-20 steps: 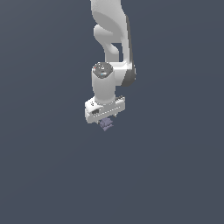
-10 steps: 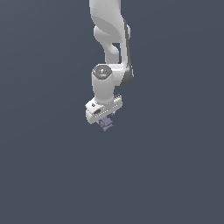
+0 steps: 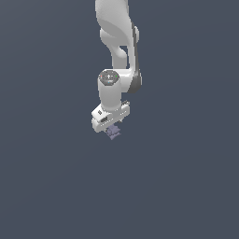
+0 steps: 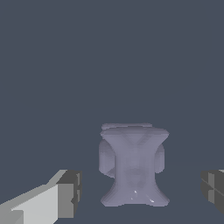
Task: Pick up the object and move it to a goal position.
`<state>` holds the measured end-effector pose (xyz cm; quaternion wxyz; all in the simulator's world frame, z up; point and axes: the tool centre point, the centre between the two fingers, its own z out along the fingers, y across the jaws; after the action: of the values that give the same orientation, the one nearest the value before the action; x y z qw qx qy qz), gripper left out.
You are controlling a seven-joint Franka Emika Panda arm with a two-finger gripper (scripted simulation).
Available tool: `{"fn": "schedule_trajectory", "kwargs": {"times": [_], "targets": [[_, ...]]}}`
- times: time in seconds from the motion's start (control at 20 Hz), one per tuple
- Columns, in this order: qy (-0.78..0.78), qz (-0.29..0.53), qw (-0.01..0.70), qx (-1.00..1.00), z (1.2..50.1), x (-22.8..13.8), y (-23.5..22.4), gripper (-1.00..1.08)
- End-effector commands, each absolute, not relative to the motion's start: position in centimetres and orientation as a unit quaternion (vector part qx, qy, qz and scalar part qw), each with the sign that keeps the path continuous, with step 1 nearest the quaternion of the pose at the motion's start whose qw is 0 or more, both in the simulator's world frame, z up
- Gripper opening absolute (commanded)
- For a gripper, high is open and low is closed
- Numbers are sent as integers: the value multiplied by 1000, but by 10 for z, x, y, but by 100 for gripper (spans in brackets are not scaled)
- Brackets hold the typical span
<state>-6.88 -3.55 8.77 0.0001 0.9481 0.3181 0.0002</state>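
Note:
The object [image 4: 132, 165] is a small lavender-grey ridged block, wide at both ends and pinched in the middle, lying on the dark grey floor. In the wrist view it sits between my two fingers [image 4: 68, 194] with clear gaps on both sides, so my gripper [image 4: 140, 190] is open and touches nothing. In the exterior view the object [image 3: 112, 132] peeks out just under the white gripper [image 3: 111, 125], which hangs from the arm and points down; the hand leaves most of the block in sight there.
Plain dark grey floor [image 3: 177, 186] stretches all around the arm. No other object, container or marker shows in either view.
The gripper has shifted slightly toward the exterior view's left and turned a little about its axis. The object has stayed where it was.

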Motion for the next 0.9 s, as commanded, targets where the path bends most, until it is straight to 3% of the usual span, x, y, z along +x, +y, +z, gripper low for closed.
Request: {"fn": "schedule_trajectory", "kwargs": {"times": [0.0, 0.65, 0.7, 0.85], "targets": [[318, 0, 0, 948, 82, -69, -36, 100], [320, 0, 0, 947, 40, -70, -35, 100], [320, 0, 0, 947, 40, -70, -35, -100], [320, 0, 0, 947, 40, -70, -35, -100]]}}
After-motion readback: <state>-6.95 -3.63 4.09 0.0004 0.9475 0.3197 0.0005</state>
